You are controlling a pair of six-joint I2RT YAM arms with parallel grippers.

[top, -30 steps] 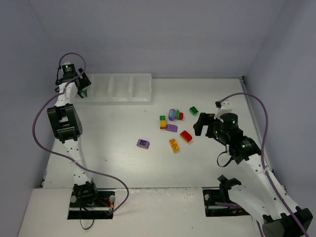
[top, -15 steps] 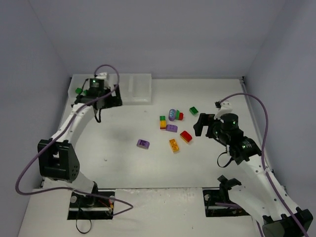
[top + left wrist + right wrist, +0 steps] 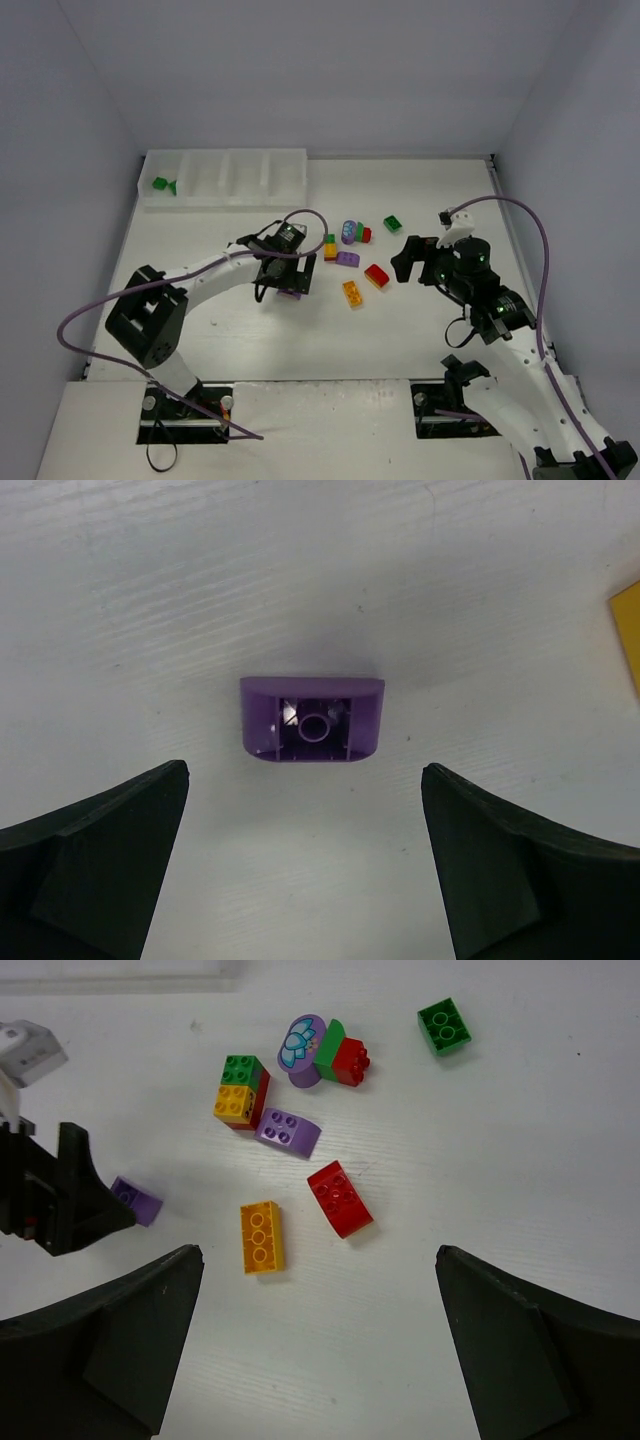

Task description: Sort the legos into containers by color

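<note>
My left gripper (image 3: pixel 287 280) is open and hovers right over a lone purple lego (image 3: pixel 311 720) lying upside down; its open fingers (image 3: pixel 100 860) sit just short of it, one on each side. My right gripper (image 3: pixel 413 257) is open and empty above the table, right of the loose legos. Below it lie an orange-yellow brick (image 3: pixel 261 1236), a red brick (image 3: pixel 339 1198), a purple brick (image 3: pixel 288 1130), a green-yellow-red stack (image 3: pixel 240 1090), a purple-green-red cluster (image 3: pixel 320 1050) and a green brick (image 3: pixel 444 1026). The white tray (image 3: pixel 225 178) holds green bricks (image 3: pixel 160 184) in its leftmost compartment.
The tray stands at the far left against the back wall. Grey walls close in the table on three sides. The left arm stretches across the left middle of the table. An orange-yellow brick's edge (image 3: pixel 628 630) shows at the right of the left wrist view.
My left arm has swung from the tray at the back left down to the lone purple lego near the table's middle. The green bricks now lie in the leftmost compartment. The right gripper barely moved.
</note>
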